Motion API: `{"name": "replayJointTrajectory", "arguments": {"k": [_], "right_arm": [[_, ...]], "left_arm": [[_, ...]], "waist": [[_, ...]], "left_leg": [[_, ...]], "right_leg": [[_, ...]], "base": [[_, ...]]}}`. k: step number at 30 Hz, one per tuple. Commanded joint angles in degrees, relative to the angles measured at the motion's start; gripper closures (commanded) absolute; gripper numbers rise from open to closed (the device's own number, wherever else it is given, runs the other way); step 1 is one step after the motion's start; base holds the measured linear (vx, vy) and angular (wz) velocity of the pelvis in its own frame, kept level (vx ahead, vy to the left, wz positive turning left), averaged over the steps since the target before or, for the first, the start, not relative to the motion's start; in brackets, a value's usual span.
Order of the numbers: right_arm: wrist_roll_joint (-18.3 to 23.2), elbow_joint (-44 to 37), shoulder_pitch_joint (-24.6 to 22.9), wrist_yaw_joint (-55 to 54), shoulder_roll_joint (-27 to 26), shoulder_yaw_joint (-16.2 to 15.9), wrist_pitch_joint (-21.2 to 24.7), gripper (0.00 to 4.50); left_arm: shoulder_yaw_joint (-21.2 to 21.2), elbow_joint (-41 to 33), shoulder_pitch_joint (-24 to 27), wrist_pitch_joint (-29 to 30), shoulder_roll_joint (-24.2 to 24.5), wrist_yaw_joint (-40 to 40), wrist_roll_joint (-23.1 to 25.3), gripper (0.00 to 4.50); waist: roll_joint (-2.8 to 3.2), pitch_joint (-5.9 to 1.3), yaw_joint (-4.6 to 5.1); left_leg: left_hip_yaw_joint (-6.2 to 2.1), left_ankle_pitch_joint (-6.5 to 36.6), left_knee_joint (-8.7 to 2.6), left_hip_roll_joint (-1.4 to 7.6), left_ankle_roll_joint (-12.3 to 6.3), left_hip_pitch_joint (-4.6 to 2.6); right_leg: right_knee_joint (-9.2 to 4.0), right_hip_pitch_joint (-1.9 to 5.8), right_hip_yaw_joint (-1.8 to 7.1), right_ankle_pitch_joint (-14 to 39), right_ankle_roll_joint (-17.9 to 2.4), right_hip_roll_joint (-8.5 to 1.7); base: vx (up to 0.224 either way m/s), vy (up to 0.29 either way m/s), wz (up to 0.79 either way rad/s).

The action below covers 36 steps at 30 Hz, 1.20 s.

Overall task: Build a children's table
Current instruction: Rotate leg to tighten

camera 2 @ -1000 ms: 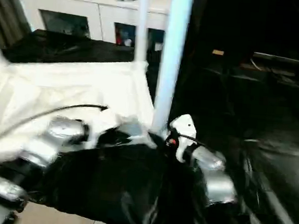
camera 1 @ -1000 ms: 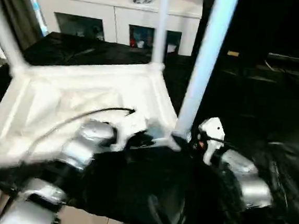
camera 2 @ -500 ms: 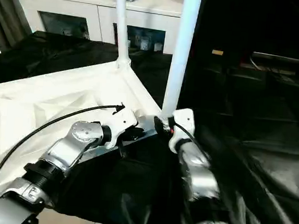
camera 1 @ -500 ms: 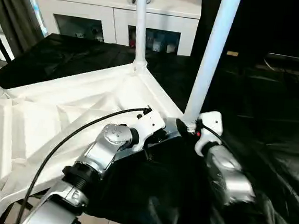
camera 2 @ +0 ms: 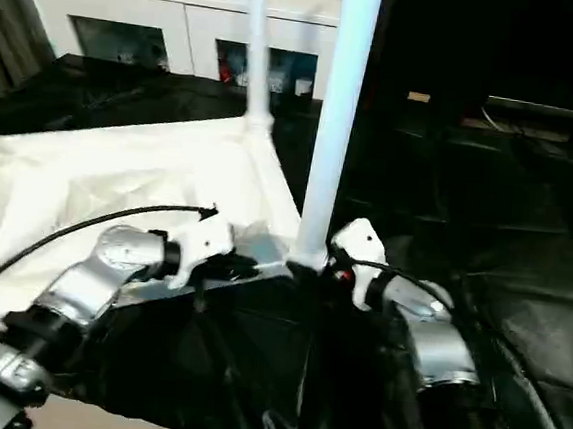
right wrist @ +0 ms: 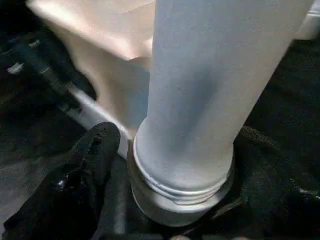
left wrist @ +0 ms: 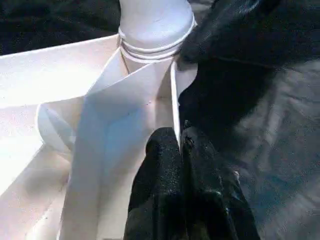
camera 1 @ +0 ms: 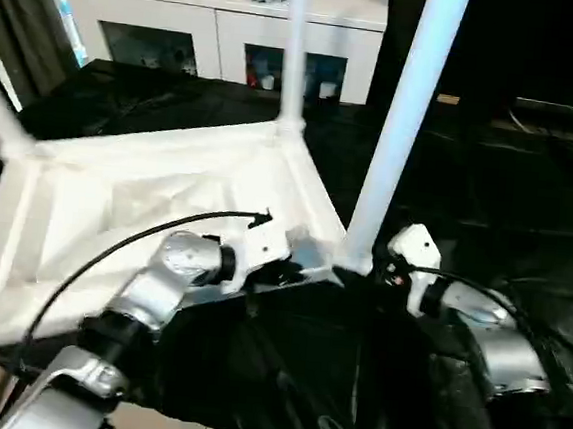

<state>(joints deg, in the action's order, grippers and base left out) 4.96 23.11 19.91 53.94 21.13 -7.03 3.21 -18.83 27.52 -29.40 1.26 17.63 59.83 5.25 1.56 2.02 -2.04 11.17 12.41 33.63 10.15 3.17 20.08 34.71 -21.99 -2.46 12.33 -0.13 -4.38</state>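
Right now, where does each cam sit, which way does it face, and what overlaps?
Head pair: look forward and down at the upturned tabletop; both silver forearms show.
Left wrist: looks along the left pincer, shut on the tabletop's edge rib near a corner socket.
Right wrist: close on the near leg at its socket, a black finger on each side of it.
Shared: that leg and its corner show in all views.

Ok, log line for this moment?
left gripper: pinching tabletop rim | right gripper: around near leg base | legs upright
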Motion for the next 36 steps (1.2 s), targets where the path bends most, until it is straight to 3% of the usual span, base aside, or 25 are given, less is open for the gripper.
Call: {"name": "replayJointTrajectory", "arguments": {"k": [1,3,5,11,14,24,34,36], "right_arm": [[1.3,-1.05,0.01,5.16,-0.21,-3.57,-0.01,0.71],[2.49,-1.35,0.47,8.44,0.96,-3.8,0.64,0.71],[3.07,-1.39,0.85,10.73,1.64,-4.01,1.05,0.71],[2.77,-0.92,1.47,13.99,2.5,-5.04,0.68,0.71],[2.66,-0.64,1.74,15.8,2.7,-6.15,0.98,0.97],[2.75,-0.1,1.96,17.25,2.74,-6.45,1.35,1.76],[2.93,0.07,0.92,15.23,1.33,-6.11,1.39,1.86],[1.89,0.75,-0.05,9.37,-0.9,-4.82,0.23,1.86]], "left_arm": [[-3.29,0.23,1.15,-0.05,0.28,3.24,0.49,4.5],[-3.21,-0.42,1.33,-0.62,1.68,6.26,-0.65,4.5],[-3.24,-0.58,1.28,-1.02,2.66,8.08,-1.08,4.5],[-3.56,0.16,0.73,-2.2,4.05,11.29,-1.59,4.5],[-3.66,0.58,0.16,-2.56,4.34,11.99,-1.68,4.5],[-3.45,1.68,-0.47,-2.97,4.54,12.94,-1.91,4.5],[-2.6,2.22,-0.28,-2.78,4.18,12.36,-2.42,4.5],[-1.59,2.95,-0.6,-1.69,2.07,8.08,-2.17,4.5]], "waist": [[-0.29,-2.47,-0.08],[-0.56,-2.54,-0.18],[-0.45,-2.57,-0.33],[-0.5,-2.55,-0.9],[-0.61,-2.6,-1.24],[-0.61,-2.66,-1.42],[-0.49,-2.7,-1.38],[-0.58,-2.47,-1.27]], "left_leg": [[-1.42,9.18,-4.0,3.46,-5.24,0.06],[-1.32,8.16,-3.88,3.49,-5.69,0.05],[-1.22,7.95,-3.79,3.48,-5.98,0.1],[-1.12,7.99,-3.84,3.64,-5.42,-0.12],[-1.09,7.28,-3.78,3.6,-5.31,-0.15],[-1.09,6.7,-3.67,3.53,-5.29,-0.11],[-1.11,6.8,-3.65,3.54,-5.29,-0.09],[-1.18,8.53,-3.86,3.48,-4.32,-0.1]], "right_leg": [[-3.94,2.3,2.52,4.1,-16.08,-4.05],[-3.71,2.4,2.45,2.22,-16.78,-4.01],[-3.54,2.38,2.38,1.53,-17.2,-3.98],[-3.52,2.18,2.4,2.73,-16.91,-4.06],[-3.42,2.22,2.42,2.07,-16.84,-4.07],[-3.33,2.28,2.38,1.96,-16.73,-4.06],[-3.25,2.28,2.34,1.6,-16.95,-4.04],[-3.66,2.2,2.43,4.61,-16.42,-4.16]], "base": [[0.0,0.0,0.0],[0.0,0.0,0.0],[0.0,0.0,0.0],[0.0,0.0,0.0],[0.0,0.0,0.0],[0.0,0.0,0.0],[0.0,0.0,0.0],[0.0,0.0,0.0]]}}
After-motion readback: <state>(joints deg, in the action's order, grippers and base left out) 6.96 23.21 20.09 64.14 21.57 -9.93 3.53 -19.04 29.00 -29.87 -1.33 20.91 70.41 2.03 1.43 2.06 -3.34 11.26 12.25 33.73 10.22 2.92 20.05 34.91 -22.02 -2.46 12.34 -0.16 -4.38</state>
